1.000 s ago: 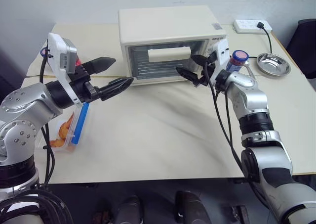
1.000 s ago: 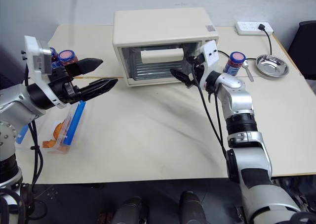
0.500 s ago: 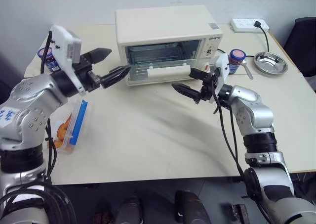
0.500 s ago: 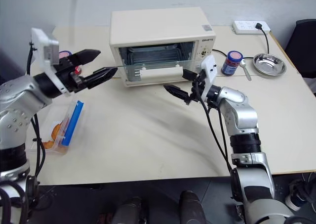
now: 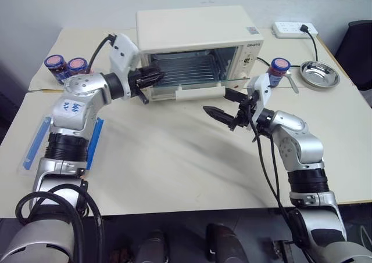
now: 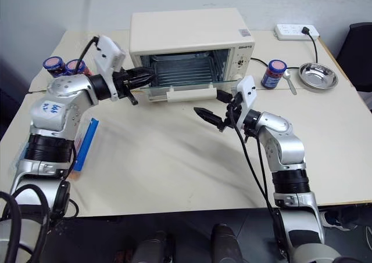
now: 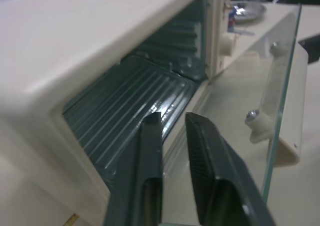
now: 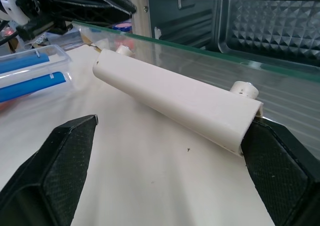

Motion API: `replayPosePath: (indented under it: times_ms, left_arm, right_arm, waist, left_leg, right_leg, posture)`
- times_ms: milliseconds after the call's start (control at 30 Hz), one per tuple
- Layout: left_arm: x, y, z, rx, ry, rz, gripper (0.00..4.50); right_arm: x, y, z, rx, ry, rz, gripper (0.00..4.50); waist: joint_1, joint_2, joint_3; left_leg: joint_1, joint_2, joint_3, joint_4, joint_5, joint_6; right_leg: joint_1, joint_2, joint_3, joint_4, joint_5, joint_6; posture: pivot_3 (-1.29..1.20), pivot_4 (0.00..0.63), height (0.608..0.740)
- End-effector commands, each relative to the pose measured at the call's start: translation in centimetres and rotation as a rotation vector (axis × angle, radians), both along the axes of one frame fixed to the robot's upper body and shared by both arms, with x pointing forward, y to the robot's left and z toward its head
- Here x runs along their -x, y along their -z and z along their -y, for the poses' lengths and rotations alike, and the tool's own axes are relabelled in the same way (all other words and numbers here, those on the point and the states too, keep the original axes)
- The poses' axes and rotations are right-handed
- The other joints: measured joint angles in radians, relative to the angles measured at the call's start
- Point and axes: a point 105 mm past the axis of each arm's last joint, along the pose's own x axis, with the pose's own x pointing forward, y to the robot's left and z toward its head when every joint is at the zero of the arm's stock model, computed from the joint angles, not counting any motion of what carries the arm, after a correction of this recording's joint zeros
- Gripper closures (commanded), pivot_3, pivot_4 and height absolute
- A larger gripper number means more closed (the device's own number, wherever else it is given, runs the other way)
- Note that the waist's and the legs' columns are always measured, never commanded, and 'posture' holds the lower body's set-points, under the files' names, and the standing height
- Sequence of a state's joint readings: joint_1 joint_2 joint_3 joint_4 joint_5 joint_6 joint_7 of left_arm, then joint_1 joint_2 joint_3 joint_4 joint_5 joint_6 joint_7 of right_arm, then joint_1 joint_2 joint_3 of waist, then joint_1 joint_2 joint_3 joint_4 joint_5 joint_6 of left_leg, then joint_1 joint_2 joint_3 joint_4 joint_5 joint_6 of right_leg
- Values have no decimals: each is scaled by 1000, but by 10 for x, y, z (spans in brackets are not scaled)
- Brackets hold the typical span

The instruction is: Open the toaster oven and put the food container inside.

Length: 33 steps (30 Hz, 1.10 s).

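From the head views, your oven (image 5: 200, 39) has its door (image 5: 197, 84) swung down only partway, so the cavity is only partly free for loading. Your left pincer (image 5: 152, 77) sits at the door's left end by the hinge, fingers pressed almost together on nothing; I judge it is steadying or pushing the door edge. Your right pincer (image 5: 226, 103) hangs spread wide and empty against the handle (image 5: 199, 92), on its right end, as if letting go after the pull. The container (image 5: 36, 141) lies well behind your left pincer, beside that forearm, untouched, its blue clips (image 5: 95, 142) showing; fetching it is likely next.

In the left wrist view, the nearly closed fingers (image 7: 150, 176) point into the dark ribbed interior (image 7: 135, 106), with the glass door just beside them and no object between them.

In the right wrist view, the two pads (image 8: 55, 161) stand far apart with the handle across the gap, its near end against the right one. The container (image 8: 30, 71) lies beyond the handle's far end.
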State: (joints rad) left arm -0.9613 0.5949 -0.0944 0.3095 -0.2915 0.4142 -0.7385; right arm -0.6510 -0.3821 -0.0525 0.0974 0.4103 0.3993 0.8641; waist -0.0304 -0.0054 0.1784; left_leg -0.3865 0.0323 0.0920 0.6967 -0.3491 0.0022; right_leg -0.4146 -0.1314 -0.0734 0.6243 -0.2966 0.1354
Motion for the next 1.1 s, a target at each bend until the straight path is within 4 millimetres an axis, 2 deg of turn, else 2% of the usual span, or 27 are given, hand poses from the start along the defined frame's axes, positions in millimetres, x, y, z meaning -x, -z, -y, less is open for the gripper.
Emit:
replayPosePath:
  times_ms: [33,233,333,400,567,733,800,867,967,1100]
  left_arm:
    - [0,0,10,-84,39,39,4270]
    - [10,20,21,-142,99,0,4270]
    - [22,40,26,-179,132,-46,4270]
    - [27,55,28,-191,132,-80,4270]
    - [33,85,32,-226,95,-143,4270]
    - [37,100,34,-227,38,-194,4270]
    - [44,93,34,-191,35,-187,4270]
    - [56,71,31,-88,38,-169,4270]
    - [71,39,9,91,-82,-164,4270]
    - [98,19,-22,290,-244,-200,3416]
  right_arm:
    - [13,-10,-5,-23,-26,42,0]
    - [29,2,27,51,94,21,0]
    - [51,11,57,123,140,-21,0]
    - [66,13,69,157,146,-46,0]
    - [84,2,75,164,132,-58,0]
    - [83,-12,71,123,125,-40,0]
    - [82,-16,65,115,104,-35,0]
    - [81,-19,58,114,70,-29,0]
    - [79,-21,50,123,14,-27,0]
    - [76,-24,41,137,-62,-33,0]
  waist:
    - [0,0,0]
    - [5,0,0]
    - [10,0,0]
    - [23,-1,0]
    - [30,-1,1]
    - [37,-1,1]
    - [40,-1,1]
    - [37,-1,1]
    - [33,-2,1]
    - [30,-2,1]
  left_leg:
    - [0,0,0,0,0,0]
    - [0,0,0,1,0,0]
    - [-1,0,0,1,0,1]
    - [-1,0,-1,1,0,1]
    - [0,0,0,3,1,2]
    - [1,0,0,3,1,2]
    - [1,0,0,3,1,2]
    - [1,0,-1,2,1,2]
    - [-1,0,-2,3,1,2]
    - [0,0,-2,3,1,3]
  right_leg:
    - [0,0,0,0,0,0]
    - [0,0,0,0,0,0]
    - [0,-1,0,0,0,0]
    - [0,-1,0,0,0,0]
    - [1,-1,1,0,1,1]
    - [2,-1,1,0,1,1]
    - [2,-1,1,0,1,1]
    - [2,-1,1,0,1,1]
    - [1,-1,1,0,1,1]
    - [2,-2,1,0,1,1]
  posture:
    - [0,150,740]
    - [0,150,740]
    - [0,150,740]
    - [0,150,740]
    - [0,150,740]
    - [0,150,740]
    - [0,150,740]
    - [0,150,740]
    - [0,150,740]
    - [0,150,740]
